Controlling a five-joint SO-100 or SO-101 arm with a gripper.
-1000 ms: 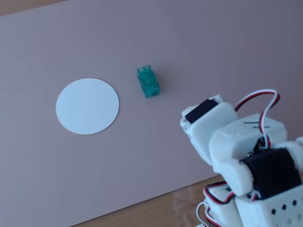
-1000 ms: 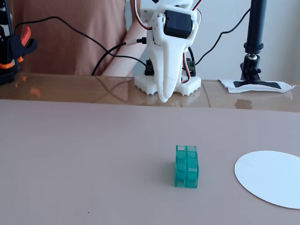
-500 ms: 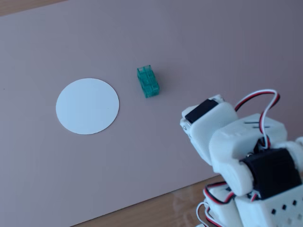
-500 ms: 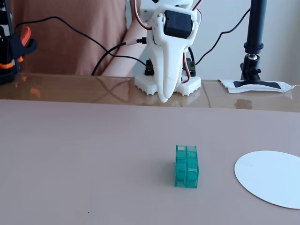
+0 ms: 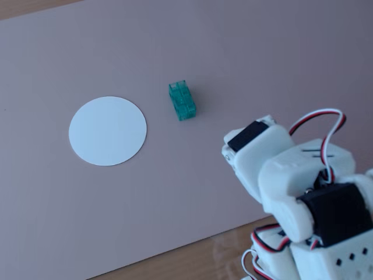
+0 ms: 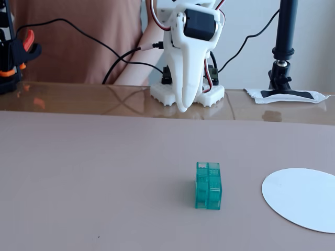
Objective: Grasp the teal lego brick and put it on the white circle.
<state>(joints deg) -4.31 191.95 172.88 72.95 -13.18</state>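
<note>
The teal lego brick (image 5: 182, 100) (image 6: 208, 185) is small and translucent and lies on the pinkish-mauve mat (image 5: 233, 58). The white circle (image 5: 108, 130) (image 6: 306, 198) lies flat on the mat a short way beside the brick, apart from it. My gripper (image 6: 182, 107) hangs pointing down near the arm's base at the mat's far edge, well behind the brick. Its jaws look shut and hold nothing. In a fixed view from behind, only the white arm body (image 5: 274, 169) shows at the lower right, and the fingertips are hidden.
The mat (image 6: 78, 172) ends at a glossy wooden table strip (image 6: 78, 97) by the arm's base (image 6: 187, 94). A black camera stand (image 6: 285, 47) rises at the back right, an orange-and-black clamp (image 6: 15, 52) at the left. Cables run behind the arm.
</note>
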